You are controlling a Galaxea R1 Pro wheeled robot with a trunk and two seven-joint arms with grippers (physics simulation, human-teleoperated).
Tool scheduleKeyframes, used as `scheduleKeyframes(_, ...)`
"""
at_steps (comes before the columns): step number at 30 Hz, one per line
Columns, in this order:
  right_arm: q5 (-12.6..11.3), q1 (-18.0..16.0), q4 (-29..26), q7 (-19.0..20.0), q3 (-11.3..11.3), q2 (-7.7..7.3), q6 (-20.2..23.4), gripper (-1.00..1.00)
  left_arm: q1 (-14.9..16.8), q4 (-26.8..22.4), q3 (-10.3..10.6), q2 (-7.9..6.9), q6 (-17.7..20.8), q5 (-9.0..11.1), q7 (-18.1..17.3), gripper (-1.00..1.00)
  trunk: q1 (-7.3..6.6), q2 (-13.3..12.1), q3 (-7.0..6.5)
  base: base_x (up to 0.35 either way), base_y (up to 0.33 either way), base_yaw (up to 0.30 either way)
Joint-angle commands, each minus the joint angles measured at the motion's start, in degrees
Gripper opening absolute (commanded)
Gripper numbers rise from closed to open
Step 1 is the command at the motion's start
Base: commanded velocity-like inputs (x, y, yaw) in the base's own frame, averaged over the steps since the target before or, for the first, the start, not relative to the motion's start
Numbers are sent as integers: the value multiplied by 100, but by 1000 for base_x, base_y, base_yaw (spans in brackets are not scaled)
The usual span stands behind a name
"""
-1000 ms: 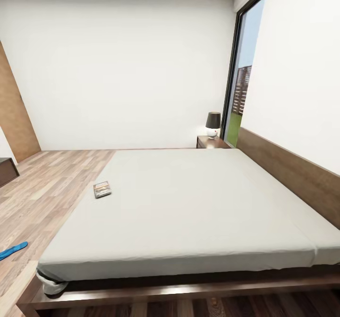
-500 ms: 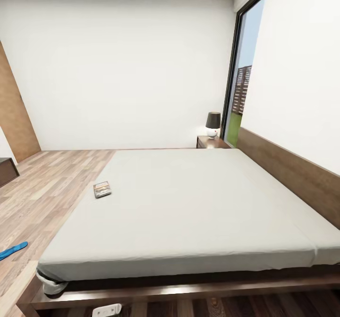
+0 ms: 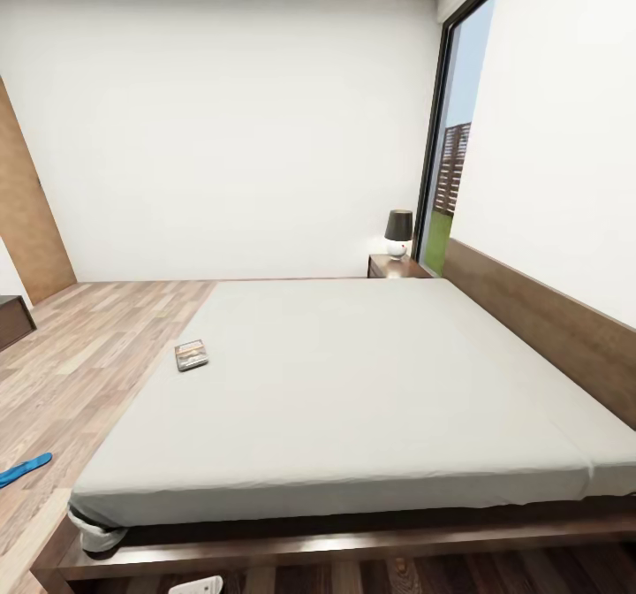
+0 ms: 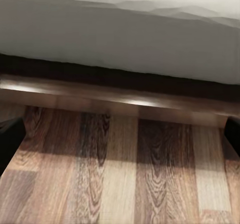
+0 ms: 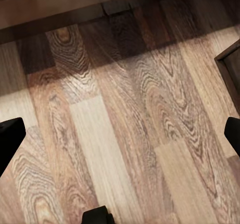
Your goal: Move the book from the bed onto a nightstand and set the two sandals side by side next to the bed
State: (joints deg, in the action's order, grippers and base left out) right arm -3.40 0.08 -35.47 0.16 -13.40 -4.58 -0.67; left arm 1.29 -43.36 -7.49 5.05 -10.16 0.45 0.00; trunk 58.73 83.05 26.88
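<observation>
Bedroom (image 3: 221,117) white-walled, wood-plank floor (image 3: 79,355), tall dark-framed window (image 3: 452,134) at far right. Bed (image 3: 353,382) across most of head view: pale mattress, dark wood frame, headboard along right wall. Nightstand (image 3: 395,266) at far corner beside headboard, carrying lamp (image 3: 398,233) with dark shade. Book (image 3: 191,354) flat on mattress near left edge, well apart from nightstand. One blue sandal (image 3: 25,468) on floor left of bed, cut by frame edge. Left end effector (image 4: 120,134) spread, dark fingertips (image 4: 10,139) at opposite frame edges, aimed at bed frame and floor. Right end effector (image 5: 120,134) spread likewise, over bare planks, holding nothing.
</observation>
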Motion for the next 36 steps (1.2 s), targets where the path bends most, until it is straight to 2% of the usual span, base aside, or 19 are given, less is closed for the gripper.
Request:
scheduleKeyframes(1,-37,1,-8,2,-4,-5,-9,100,3,5,-13,4,-40,5,0,100,0,3,5,0,0,0)
scheduleKeyframes(10,-34,1,-8,1,-10,-9,-11,100,3,12,-1,5,-81,-2,0,100,0,3,5,0,0,163)
scheduleKeyframes(36,-29,1,-4,-7,-5,0,-12,100,3,12,18,13,-84,-11,0,100,0,3,5,0,0,290)
